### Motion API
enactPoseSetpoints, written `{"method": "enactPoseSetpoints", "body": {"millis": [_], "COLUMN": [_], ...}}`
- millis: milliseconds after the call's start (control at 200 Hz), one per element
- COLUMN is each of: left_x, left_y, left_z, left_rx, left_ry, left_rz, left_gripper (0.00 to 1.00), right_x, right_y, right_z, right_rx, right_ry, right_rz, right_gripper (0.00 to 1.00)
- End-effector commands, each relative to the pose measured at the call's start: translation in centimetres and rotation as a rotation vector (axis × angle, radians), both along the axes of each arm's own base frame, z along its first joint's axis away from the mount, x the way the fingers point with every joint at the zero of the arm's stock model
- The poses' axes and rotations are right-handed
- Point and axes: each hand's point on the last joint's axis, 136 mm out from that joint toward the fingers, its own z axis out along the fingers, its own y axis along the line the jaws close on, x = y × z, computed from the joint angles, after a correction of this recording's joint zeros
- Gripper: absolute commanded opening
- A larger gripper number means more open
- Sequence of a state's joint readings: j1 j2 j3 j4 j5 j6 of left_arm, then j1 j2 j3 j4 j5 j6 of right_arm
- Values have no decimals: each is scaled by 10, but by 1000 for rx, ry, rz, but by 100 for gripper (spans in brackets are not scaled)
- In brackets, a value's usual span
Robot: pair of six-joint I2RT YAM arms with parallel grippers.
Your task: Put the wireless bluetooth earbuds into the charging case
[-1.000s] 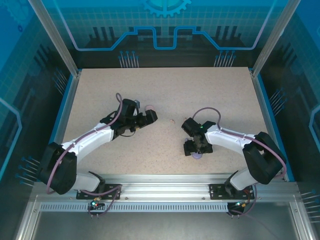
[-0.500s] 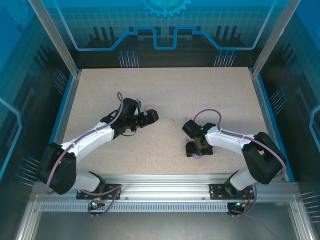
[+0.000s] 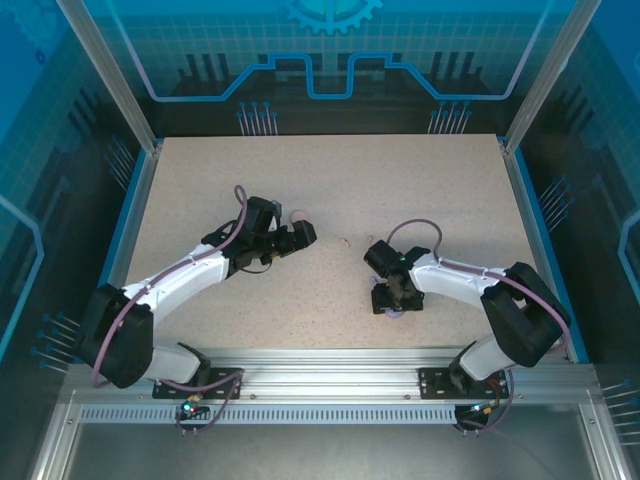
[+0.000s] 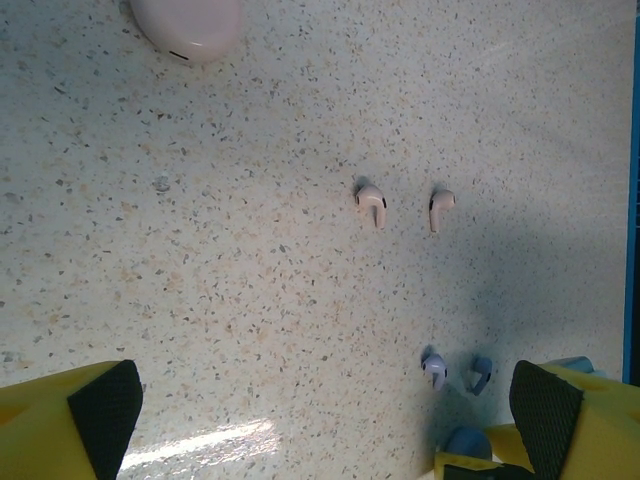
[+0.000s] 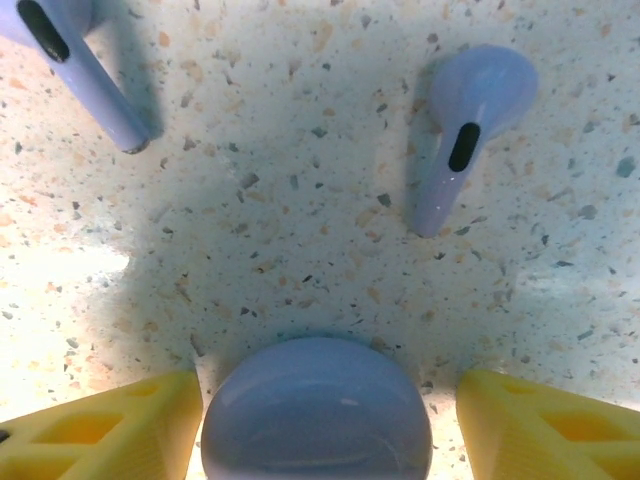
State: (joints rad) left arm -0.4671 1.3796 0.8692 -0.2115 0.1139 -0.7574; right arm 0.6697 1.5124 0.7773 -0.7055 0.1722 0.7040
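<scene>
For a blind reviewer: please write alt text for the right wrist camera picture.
A round purple case sits between the right gripper's two yellow fingers, with a gap visible at one finger. Beyond it two purple earbuds lie apart on the speckled table, one cut off by the upper left corner.

Left arm (image 3: 180, 276) and right arm (image 3: 462, 280) alike — white shells, black joints, bulky black shoulder housings. Purple cable (image 3: 239, 197) looped along each. Jaws yellow, the left's with black textured pads (image 4: 105, 405).
</scene>
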Motion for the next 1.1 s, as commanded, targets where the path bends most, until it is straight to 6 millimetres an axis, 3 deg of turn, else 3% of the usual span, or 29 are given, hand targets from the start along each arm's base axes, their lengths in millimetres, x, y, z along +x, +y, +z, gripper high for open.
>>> {"method": "enactPoseSetpoints", "body": {"millis": [0, 200, 385, 680, 795, 825, 950, 1095], "left_x": [2, 1, 1, 0, 1, 2, 2, 6], "left_y": [-1, 0, 2, 10, 12, 12, 17, 23], "left_z": [3, -1, -3, -15, -17, -17, -12, -10], "left_rx": [22, 30, 37, 61, 49, 36, -44, -80], "left_ry": [-5, 2, 8, 15, -14, -37, -134, -196], "left_rz": [-11, -8, 0, 42, 54, 56, 118, 174], "left_gripper": [99, 99, 99, 99, 99, 99, 99, 99], "right_x": [-8, -10, -10, -5, 4, 13, 38, 74], "right_y": [-2, -2, 0, 28, 46, 58, 82, 108], "right_z": [-10, -9, -2, 33, 51, 63, 83, 92], "right_rx": [-18, -16, 6, 102, 170, 210, 275, 314], "right_ry": [22, 25, 15, -50, -85, -116, -170, -198], "right_rz": [-6, -7, -4, 28, 34, 33, 15, -42], "right_gripper": [68, 62, 49, 47, 47, 48, 48, 48]}}
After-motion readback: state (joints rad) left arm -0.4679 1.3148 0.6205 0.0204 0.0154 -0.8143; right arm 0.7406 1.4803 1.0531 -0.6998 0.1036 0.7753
